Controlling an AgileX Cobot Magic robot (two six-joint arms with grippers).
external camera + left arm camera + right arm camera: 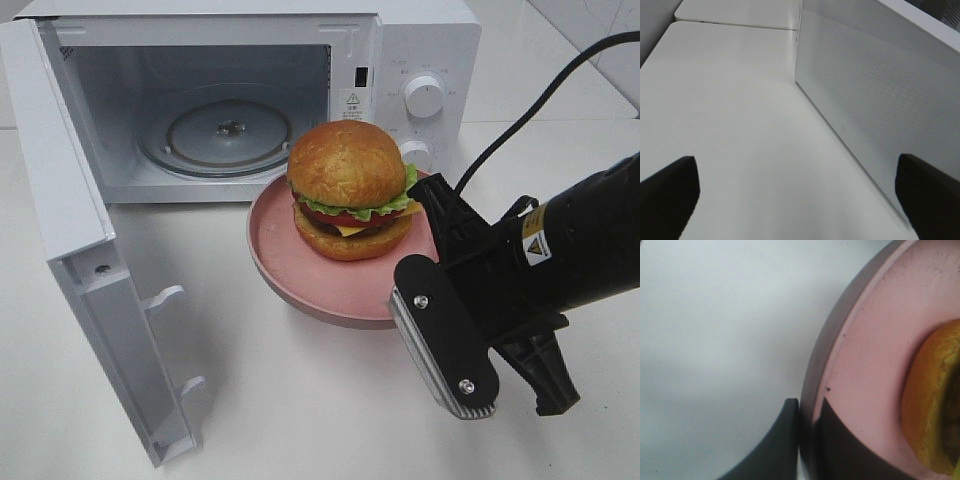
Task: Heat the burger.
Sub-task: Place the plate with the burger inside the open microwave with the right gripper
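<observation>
Your right pincer (807,407) clamps the pink plate (300,270) by its rim at three o'clock, burger (350,190) aboard; your left pincer (797,175) gapes wide.

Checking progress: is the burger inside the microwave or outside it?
Outside. The burger sits upright on the pink plate, gripped at its rim by the right gripper, in front of the open microwave, whose turntable is bare.

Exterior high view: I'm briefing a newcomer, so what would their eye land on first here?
The burger on the pink plate, right in the middle in front of the microwave. Its door stands wide open at left, the turntable bare. At right, the right gripper is shut on the plate's rim.
</observation>
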